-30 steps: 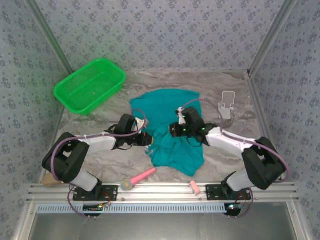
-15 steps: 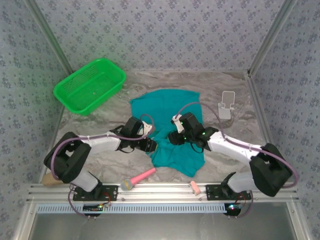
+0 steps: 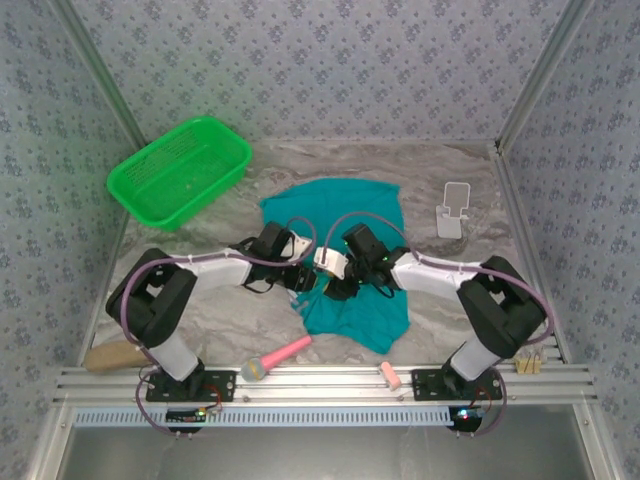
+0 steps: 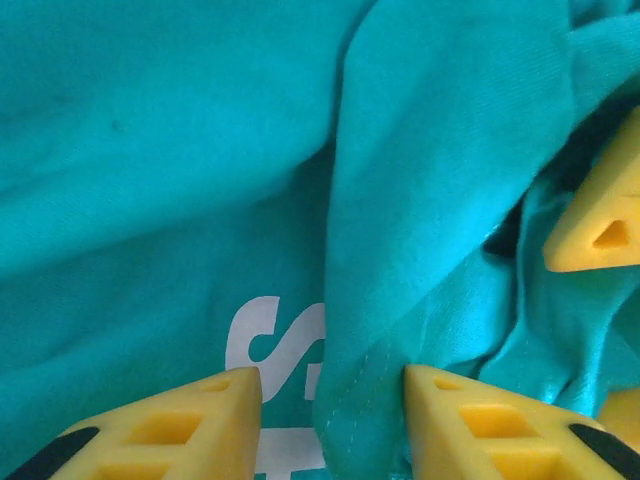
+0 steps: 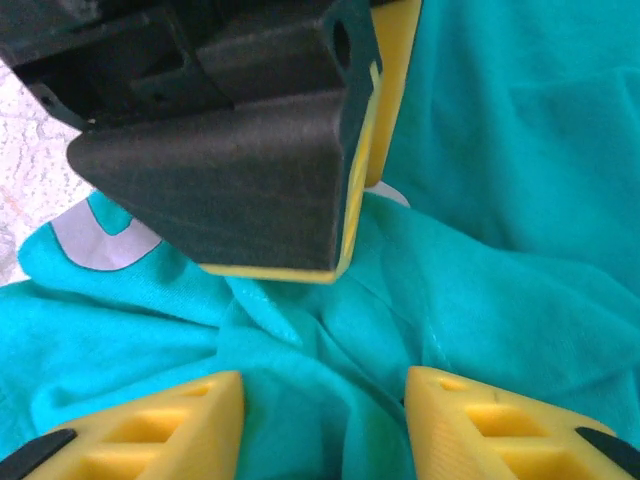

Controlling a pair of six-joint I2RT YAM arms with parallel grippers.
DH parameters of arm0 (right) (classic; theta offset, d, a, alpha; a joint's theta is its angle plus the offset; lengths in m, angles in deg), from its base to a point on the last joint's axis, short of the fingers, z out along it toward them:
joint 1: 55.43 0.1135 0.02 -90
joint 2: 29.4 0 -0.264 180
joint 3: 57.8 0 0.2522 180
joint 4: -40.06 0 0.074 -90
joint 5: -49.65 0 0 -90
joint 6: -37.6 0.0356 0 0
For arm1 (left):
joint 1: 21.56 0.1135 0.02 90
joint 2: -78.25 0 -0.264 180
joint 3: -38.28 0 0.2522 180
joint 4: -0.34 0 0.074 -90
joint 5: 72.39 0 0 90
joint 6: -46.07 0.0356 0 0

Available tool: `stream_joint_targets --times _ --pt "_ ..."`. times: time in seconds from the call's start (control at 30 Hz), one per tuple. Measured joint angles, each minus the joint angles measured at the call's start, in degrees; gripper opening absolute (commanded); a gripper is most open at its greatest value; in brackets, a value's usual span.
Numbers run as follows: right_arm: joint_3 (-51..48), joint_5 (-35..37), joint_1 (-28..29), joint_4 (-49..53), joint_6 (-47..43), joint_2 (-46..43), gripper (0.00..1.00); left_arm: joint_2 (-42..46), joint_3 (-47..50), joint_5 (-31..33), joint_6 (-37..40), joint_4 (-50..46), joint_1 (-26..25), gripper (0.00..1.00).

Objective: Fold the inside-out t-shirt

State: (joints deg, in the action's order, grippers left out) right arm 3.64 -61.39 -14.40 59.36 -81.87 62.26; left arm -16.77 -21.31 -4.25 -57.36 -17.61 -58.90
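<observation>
Top cam: both my claws are meeting nose to nose at the left-centre edge of the t-shirt (image 3: 355, 205). The left claw (image 3: 305, 279) is pointing in from the L and the right claw (image 3: 336, 276) from the R, just beside each other. The shirt is lying mid-table w/ its long axis running far-to-near. Most of the cloth is sitting R of and beyond the claws, well apart from the green basket (image 3: 180, 168). Both arms are about equally near, so I'm judging the pick spot is right under them.

L wrist cam: the left claw (image 4: 330, 425) is standing part open, clamping nothing. A raised fold (image 4: 390, 230) is running straight ahead betw its fingers, close against the R one, w/ white print (image 4: 262, 340) beside it. The right claw's fingertip (image 4: 600, 225) is poking in at R.

R wrist cam: the right claw (image 5: 325, 410) is also standing apart, gripping nothing. Bunched cloth is lying betw its fingers, and the left claw's black body is sitting just ahead.
</observation>
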Motion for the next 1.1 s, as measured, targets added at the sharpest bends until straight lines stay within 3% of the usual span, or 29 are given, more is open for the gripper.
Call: stream_joint_targets --times 0.07,0.1,0.23,0.33,0.47,0.57,0.63,0.7,0.8,0.93,1.1 --pt "0.5 -1.2 -0.7 -0.6 -3.0 1.4 0.08 -0.9 -0.3 -0.3 0.3 0.3 0.0 0.35" --pt "0.5 -1.7 -1.0 -0.9 -4.4 1.7 0.02 -1.5 -0.9 -0.6 0.6 0.4 0.1 0.25" --pt "-1.6 -2.4 -0.8 -2.9 -10.4 0.2 0.0 -4.1 -3.3 -2.1 1.0 0.8 0.6 0.04" --pt "-6.7 0.7 2.3 -6.0 -14.4 -5.6 0.0 -4.1 -4.1 -5.3 -0.6 1.0 2.2 0.03" --pt "-14.3 9.6 10.8 -12.2 -21.4 -16.3 0.0 -3.3 -4.4 -10.6 -5.0 1.4 6.6 0.03" --pt "-19.6 16.3 15.9 -16.9 -29.0 -21.0 0.06 -2.9 -4.4 -15.0 -7.7 1.4 8.1 0.08" --pt "-21.4 19.1 17.9 -16.9 -33.0 -21.1 0.18 -3.0 -4.3 -16.7 -9.1 1.5 7.9 0.23" --pt "-22.3 20.9 19.4 -15.7 -36.2 -20.6 0.2 -3.3 -4.3 -17.4 -10.1 2.7 8.2 0.35" --pt "-22.4 23.3 21.0 -14.3 -39.5 -19.5 0.31 -3.6 -3.8 -17.7 -10.8 4.1 8.4 0.41" --pt "-22.6 22.8 19.6 -14.5 -40.1 -22.6 0.36 -2.3 -3.4 -14.4 -6.5 1.8 6.3 0.46" --pt "-21.8 16.7 11.6 -14.7 -35.3 -29.3 0.4 0.5 -3.5 -8.0 -0.4 -1.3 4.0 0.47"
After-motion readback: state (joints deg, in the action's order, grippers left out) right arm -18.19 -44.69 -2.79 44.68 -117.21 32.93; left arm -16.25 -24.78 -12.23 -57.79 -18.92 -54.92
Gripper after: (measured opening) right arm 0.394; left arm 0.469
